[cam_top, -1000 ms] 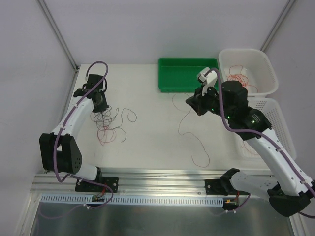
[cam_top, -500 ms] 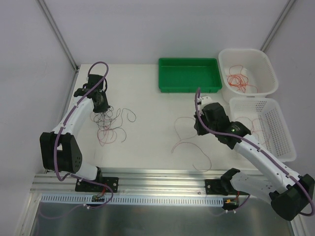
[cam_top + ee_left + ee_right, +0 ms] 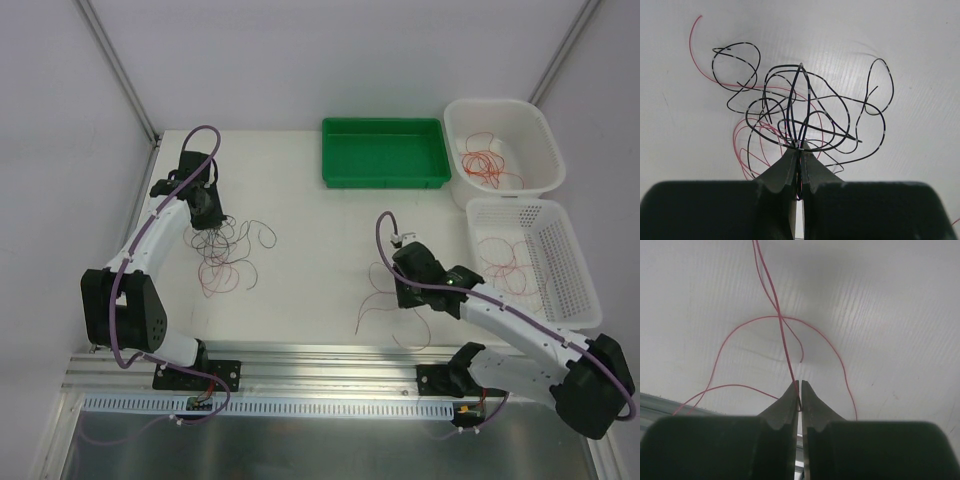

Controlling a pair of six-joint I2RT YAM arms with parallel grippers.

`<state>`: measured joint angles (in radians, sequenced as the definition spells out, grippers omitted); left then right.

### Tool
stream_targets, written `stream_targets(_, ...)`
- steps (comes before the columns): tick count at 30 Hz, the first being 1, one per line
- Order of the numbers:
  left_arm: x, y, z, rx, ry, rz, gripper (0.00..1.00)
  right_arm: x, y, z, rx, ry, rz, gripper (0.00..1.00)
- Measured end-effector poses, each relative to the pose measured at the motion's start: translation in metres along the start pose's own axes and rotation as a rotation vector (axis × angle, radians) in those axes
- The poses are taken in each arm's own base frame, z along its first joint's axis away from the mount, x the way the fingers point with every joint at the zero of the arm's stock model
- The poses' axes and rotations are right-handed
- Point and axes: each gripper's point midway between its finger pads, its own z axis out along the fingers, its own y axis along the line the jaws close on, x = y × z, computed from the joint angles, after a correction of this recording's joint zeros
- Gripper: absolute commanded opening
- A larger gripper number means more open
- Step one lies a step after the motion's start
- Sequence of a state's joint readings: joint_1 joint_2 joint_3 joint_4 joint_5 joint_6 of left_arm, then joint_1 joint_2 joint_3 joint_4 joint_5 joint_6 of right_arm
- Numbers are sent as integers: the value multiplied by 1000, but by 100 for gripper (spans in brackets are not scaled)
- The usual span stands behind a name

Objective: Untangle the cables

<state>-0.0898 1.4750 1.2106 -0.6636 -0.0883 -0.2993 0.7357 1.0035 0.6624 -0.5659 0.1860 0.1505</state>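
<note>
A tangle of thin black cables (image 3: 805, 112) and red cables (image 3: 752, 145) lies on the white table at the left (image 3: 225, 255). My left gripper (image 3: 203, 212) is shut on black strands of the tangle (image 3: 800, 147). My right gripper (image 3: 403, 298) is low over the table near the front, shut on a single red cable (image 3: 782, 335) that loops over the table (image 3: 378, 300). More red cables lie in the two white baskets (image 3: 485, 165).
A green tray (image 3: 383, 178) stands at the back centre. A white tub (image 3: 545, 135) stands at the back right and a white slotted basket (image 3: 575, 262) lies in front of it. A metal rail (image 3: 320, 365) runs along the front edge.
My right arm has swung from beside the back-right tub down and toward the front of the table, dragging the red cable with it. The left arm has not moved.
</note>
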Motion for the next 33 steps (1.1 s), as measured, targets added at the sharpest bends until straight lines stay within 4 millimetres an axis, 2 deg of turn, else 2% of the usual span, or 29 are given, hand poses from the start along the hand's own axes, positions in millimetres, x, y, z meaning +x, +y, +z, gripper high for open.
stream_targets(7, 0, -1, 0, 3, 2, 0, 0, 26, -3, 20, 122, 101, -13, 11)
stream_targets(9, 0, -1, 0, 6, 2, 0, 0, 29, -5, 24, 153, 113, -14, 18)
stream_targets(10, 0, -1, 0, 7, 2, 0, 0, 30, -7, 25, 168, 114, -13, 25)
stream_targets(13, 0, -1, 0, 8, 3, 0, 0, 32, -8, 28, 194, 116, -13, 39)
stream_targets(14, 0, -1, 0, 8, 3, 0, 0, 33, -9, 28, 201, 117, -12, 40)
stream_targets(17, 1, -2, 0, 9, 3, 0, 0, 34, -11, 30, 220, 118, -16, 42)
stream_targets(23, 1, -2, 0, 9, 3, 0, 0, 37, -20, 33, 286, 126, -6, 52)
stream_targets(27, 1, -2, 0, 9, 3, 0, 0, 41, -26, 32, 320, 137, 8, 52)
stream_targets(33, 1, -2, 0, 10, 3, 0, 0, 36, -22, 26, 292, 107, 23, 54)
